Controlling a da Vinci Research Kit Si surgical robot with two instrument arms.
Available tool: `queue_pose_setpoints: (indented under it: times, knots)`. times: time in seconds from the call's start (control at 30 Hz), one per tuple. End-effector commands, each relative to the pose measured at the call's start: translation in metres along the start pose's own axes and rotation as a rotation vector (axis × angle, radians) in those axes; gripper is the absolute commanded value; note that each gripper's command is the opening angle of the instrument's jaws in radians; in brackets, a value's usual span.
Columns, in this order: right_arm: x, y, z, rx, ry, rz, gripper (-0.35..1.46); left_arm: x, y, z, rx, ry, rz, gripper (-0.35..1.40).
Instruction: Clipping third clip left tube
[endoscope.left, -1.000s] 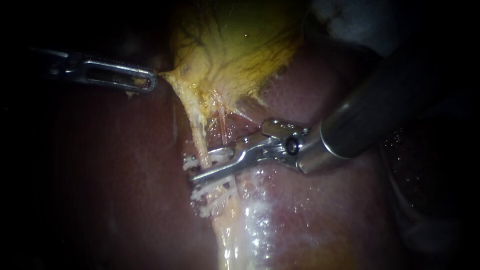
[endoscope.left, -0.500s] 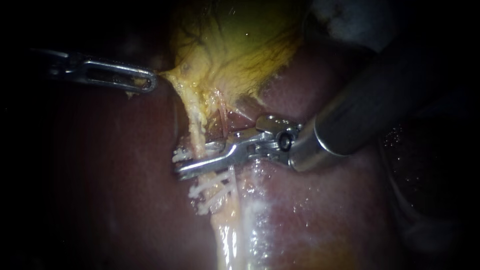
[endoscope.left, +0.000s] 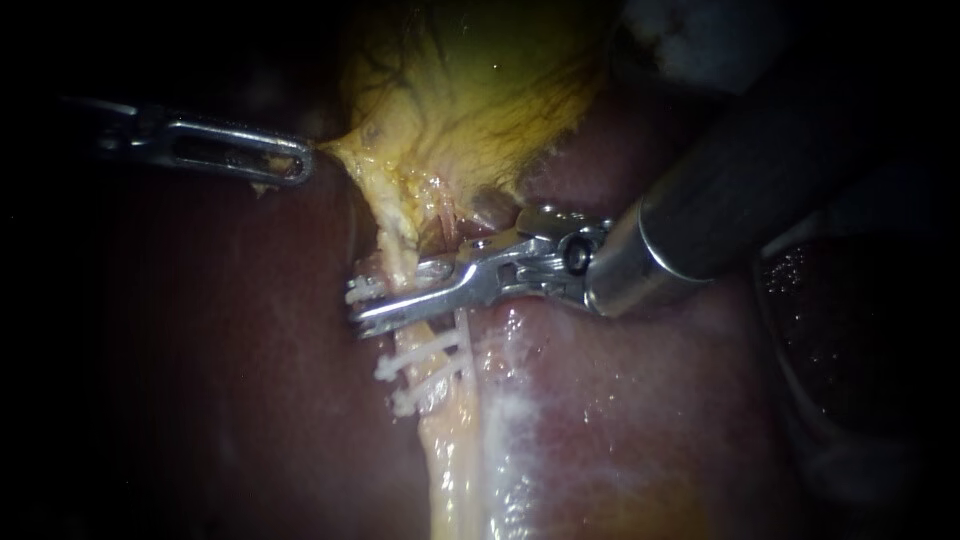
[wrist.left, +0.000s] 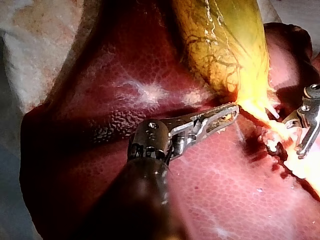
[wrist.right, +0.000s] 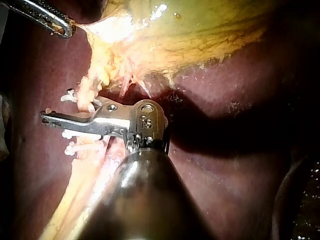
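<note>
Reaching in from the upper right, my right instrument (endoscope.left: 375, 312) lies straight across the left tube (endoscope.left: 398, 255). Its jaws point toward the view's left, while the tube runs down from the gallbladder (endoscope.left: 470, 90) over the liver (endoscope.left: 230, 350). The tube's long axis is therefore roughly square to the jaws, and it sits between them rather than ahead of them.

The jaws stand only a narrow gap apart with a white clip (endoscope.left: 362, 291) pinched between them. The clip's toothed free end pokes out just past the tube, and I judge that both jaws bear on it. On the side away from the gallbladder, two more clips (endoscope.left: 420, 352) cross the same strand close together, the nearer one just beside the lower jaw. A thinner pinkish tube (endoscope.left: 446, 215) runs beside the left tube, toward the jaws' hinge, and I cannot tell whether it lies clear of them.

My left instrument (endoscope.left: 290, 165) is well apart. Its jaws are closed on a peak of the gallbladder's edge, which is stretched toward it, so the tube looks taut. The squeeze belongs to the right instrument, and it depends on the clip's tips reaching fully past the tube.
</note>
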Motion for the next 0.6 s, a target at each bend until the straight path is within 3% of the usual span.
queue_pose_setpoints:
  times: [0.03,0.4,0.5,0.57,0.6]
  knots:
    - [-0.0001,-0.0001,0.0001,0.002,-0.002,0.0,0.41,0.0,0.0,0.0,0.0,0.0,0.0,-0.35]
    - [-0.0002,-0.0002,0.0003,0.018,-0.023,-0.003,0.02,0.0,0.0,0.0,0.0,0.0,0.0,-0.35]
    - [-0.0002,-0.0002,0.0003,0.018,-0.023,-0.003,-0.13,0.0,0.0,0.0,0.0,0.0,0.0,-0.35]
    - [-0.0002,-0.0001,0.0003,0.017,-0.021,-0.003,-0.35,0.0,0.0,0.0,0.0,0.0,0.0,-0.35]
    - [-0.0003,-0.0001,0.0003,0.017,-0.021,-0.003,-0.35,0.0,0.0,0.0,0.0,0.0,0.0,-0.35]
